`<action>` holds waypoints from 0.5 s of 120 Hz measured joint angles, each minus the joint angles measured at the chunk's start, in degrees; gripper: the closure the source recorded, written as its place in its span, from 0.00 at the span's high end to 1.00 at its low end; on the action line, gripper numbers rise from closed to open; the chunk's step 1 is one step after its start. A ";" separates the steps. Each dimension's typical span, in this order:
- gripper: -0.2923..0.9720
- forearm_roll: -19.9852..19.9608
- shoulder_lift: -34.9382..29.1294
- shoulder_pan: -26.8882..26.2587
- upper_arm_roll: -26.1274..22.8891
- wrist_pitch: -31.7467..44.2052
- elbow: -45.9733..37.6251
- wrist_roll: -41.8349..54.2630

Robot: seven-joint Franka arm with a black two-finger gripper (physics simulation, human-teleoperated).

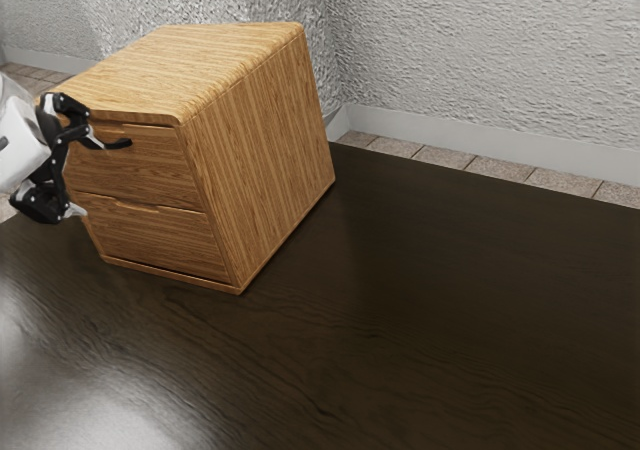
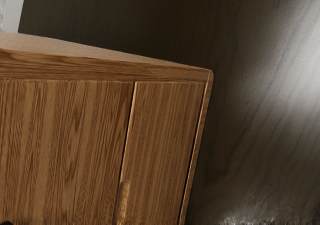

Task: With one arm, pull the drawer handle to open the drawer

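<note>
The end effector [image 1: 70, 160] hung spread wide before the upper drawer [image 1: 150, 170] of the wooden cabinet [image 1: 260, 150]. It gripped nothing. The drawer looked closed.

Reaching in from the exterior view's left with black two-finger tool [image 1: 98, 178] level, fingers [image 1: 72, 120] spread wide.

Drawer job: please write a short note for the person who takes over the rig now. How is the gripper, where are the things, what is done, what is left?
Gripper: open, fingers spread before the upper drawer, holding nothing.
Cabinet: stands on the table; both drawers look shut.
Handle: a wooden one, by the seam between the two drawer fronts.
Done: the gripper is at the drawer front.
Left: shut on the handle, then pull the drawer out.
</note>
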 joint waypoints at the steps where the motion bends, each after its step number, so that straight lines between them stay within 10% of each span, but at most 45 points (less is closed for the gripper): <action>1: 0.77 0.06 0.04 -0.32 0.44 0.19 0.01 0.20; 60: 0.77 3.35 3.12 -14.11 18.15 4.81 4.62 7.71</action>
